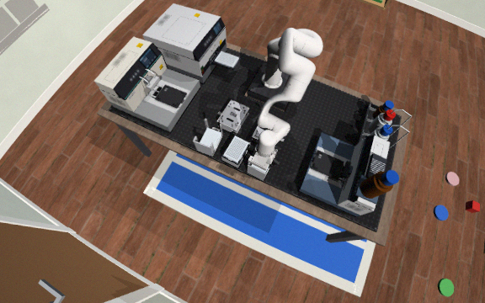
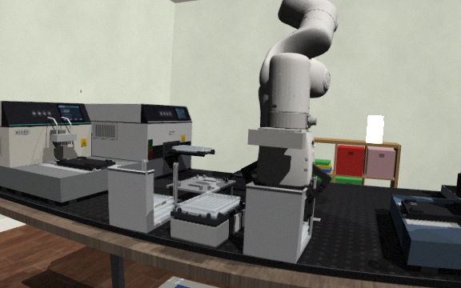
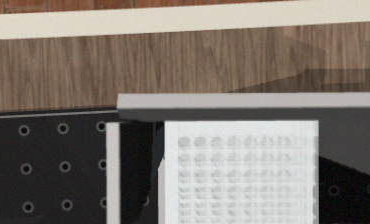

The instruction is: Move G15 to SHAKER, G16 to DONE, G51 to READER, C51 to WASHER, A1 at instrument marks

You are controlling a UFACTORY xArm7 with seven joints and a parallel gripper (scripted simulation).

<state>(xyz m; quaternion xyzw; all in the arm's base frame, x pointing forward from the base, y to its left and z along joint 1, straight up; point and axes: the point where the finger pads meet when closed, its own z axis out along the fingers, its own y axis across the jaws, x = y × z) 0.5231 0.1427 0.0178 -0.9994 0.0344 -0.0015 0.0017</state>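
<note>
The top view looks steeply down on the whole bench [image 1: 209,156]; the exterior view faces its front edge [image 2: 142,251] low and near; the wrist view looks straight down, close.
</note>
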